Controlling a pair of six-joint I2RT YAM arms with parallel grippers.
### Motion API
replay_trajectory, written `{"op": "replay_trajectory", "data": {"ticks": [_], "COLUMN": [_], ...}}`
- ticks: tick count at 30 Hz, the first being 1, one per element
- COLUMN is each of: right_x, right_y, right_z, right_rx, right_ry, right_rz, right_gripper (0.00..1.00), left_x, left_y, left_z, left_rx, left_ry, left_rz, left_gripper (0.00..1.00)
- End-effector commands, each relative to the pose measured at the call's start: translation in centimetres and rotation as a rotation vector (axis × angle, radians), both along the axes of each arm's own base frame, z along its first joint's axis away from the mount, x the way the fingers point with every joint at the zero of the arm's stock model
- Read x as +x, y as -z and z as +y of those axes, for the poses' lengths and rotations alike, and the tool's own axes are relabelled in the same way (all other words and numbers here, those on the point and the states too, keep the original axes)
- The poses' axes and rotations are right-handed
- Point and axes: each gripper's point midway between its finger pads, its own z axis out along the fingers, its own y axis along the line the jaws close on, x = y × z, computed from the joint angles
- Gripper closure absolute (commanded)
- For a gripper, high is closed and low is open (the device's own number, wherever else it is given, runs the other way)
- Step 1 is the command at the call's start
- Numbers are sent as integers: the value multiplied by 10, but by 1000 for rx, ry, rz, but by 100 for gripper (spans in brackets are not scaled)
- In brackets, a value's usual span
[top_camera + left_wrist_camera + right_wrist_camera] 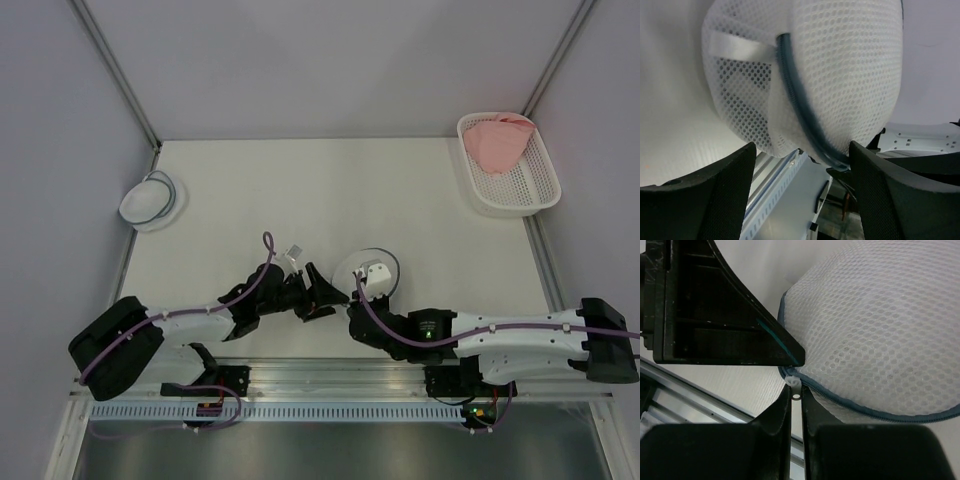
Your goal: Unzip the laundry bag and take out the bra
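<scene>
The laundry bag (386,263), a white mesh dome with a dark grey-blue zipper rim (875,412), lies near the table's front middle. My right gripper (796,393) is shut on its small white zipper pull (794,383) at the rim's near-left edge. My left gripper (802,148) stands open right against the bag's left side (840,65), and the mesh and zipper dip between its black fingers (715,195). One left finger (715,305) shows in the right wrist view, touching the rim. The bra is hidden; the mesh shows nothing inside.
A smaller white dome with a pale rim (150,198) sits at the table's left edge. A white slotted basket (530,190) at the back right holds a pink cloth (497,143). The metal rail (330,375) runs along the front edge.
</scene>
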Motion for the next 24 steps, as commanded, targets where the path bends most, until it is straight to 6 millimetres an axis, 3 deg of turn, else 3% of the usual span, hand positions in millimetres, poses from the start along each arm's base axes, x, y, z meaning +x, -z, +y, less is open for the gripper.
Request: {"op": "replay_trajectory", "data": {"ticks": [1, 5, 7, 8, 9, 11, 12, 13, 18, 19, 21, 22, 24], "right_x": [-6, -12, -14, -15, -15, -16, -15, -14, -9, -6, -1, -1, 4], "right_y": [-10, -7, -3, -3, -3, -3, -3, -1, -1, 4, 5, 12, 9], "right_z": [15, 16, 13, 13, 11, 8, 5, 3, -17, -35, -48, -68, -81], "right_rx": [80, 76, 61, 61, 55, 47, 37, 23, -65, -145, -187, -280, -283], "right_ry": [-61, -104, -114, -115, -114, -111, -101, -97, -23, 15, 103, 138, 226], "right_rz": [3, 18, 28, 29, 28, 33, 32, 33, 35, 28, 31, 32, 11], "right_gripper": [100, 100, 100, 100, 100, 99, 100, 100, 100, 100, 100, 100, 100], "left_x": [9, 16, 18, 18, 18, 18, 17, 17, 18, 19, 21, 21, 24], "left_y": [-40, -44, -48, -47, -47, -44, -43, -41, -38, -36, -43, -41, -48], "left_z": [-16, -11, -9, -9, -9, -8, -8, -7, 0, 3, 8, 12, 19], "left_rx": [-153, -151, -147, -141, -139, -132, -128, -122, -91, -77, -63, -39, -9], "left_ry": [-35, -98, -107, -103, -104, -105, -104, -106, -113, -117, -115, -114, -108], "left_rz": [-26, -35, -49, -53, -55, -54, -52, -49, -81, -92, -148, -156, -223], "left_gripper": [21, 23, 32, 38, 57, 75, 91, 96, 98, 98, 98, 98, 98]}}
